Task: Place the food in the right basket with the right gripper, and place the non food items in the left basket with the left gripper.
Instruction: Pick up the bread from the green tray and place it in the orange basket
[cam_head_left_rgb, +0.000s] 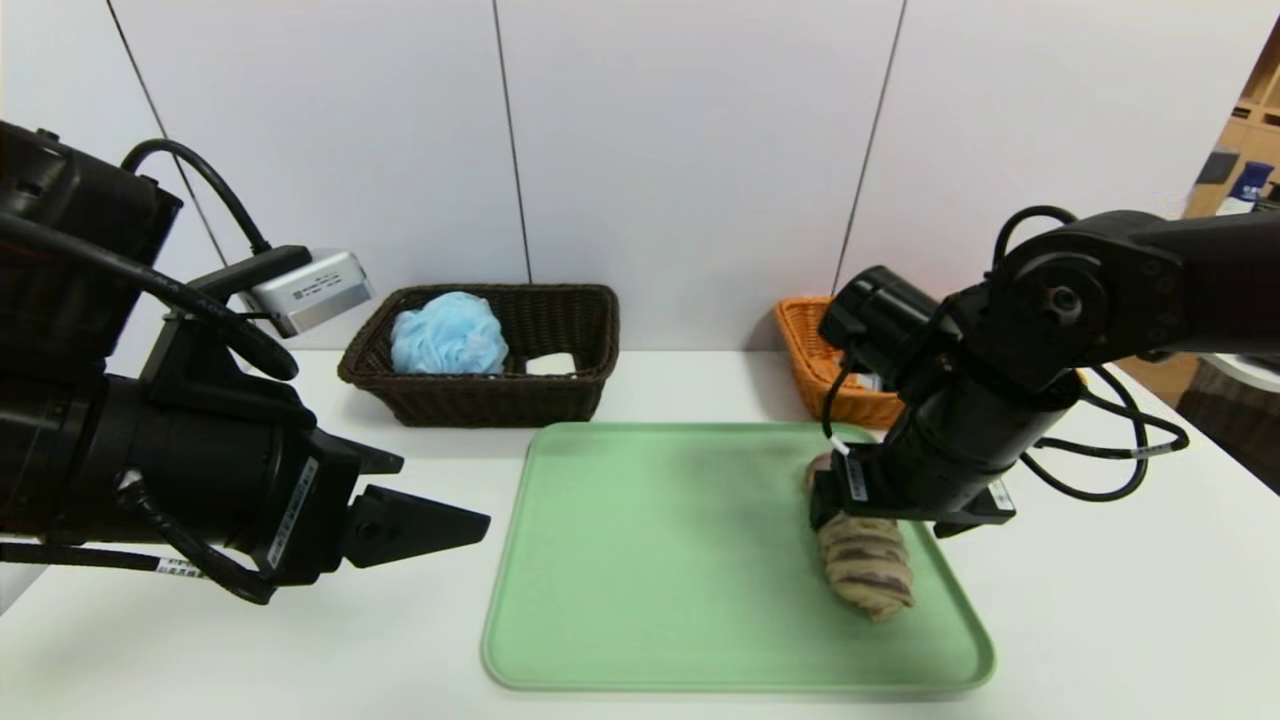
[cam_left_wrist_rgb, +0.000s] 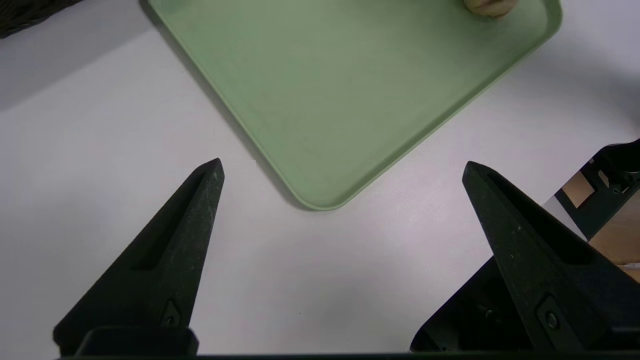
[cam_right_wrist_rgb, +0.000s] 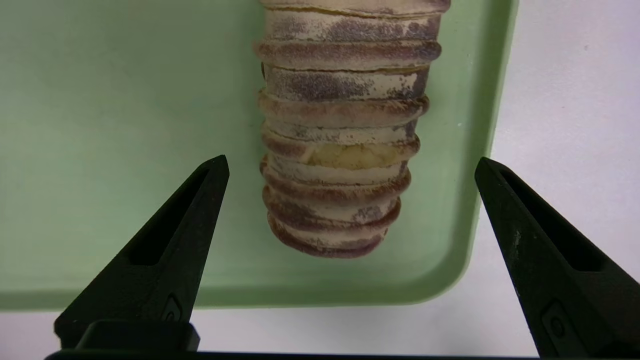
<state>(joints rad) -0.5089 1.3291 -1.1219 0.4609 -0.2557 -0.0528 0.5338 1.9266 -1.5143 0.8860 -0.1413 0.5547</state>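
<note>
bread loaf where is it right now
In the head view the bread loaf lies on the right side of the green tray, under the open right gripper, in front of the orange basket.

I see a matt, smooth green plastic tray (cam_head_left_rgb: 650, 560) on my smooth white table (cam_head_left_rgb: 1100, 620), a powdery, ridged bread loaf (cam_right_wrist_rgb: 340, 150) on its right side, a fluffy blue mesh pouf (cam_head_left_rgb: 447, 335) in the far dark wicker basket (cam_head_left_rgb: 560, 395), and matt black plastic fingers (cam_right_wrist_rgb: 165, 260).
</note>
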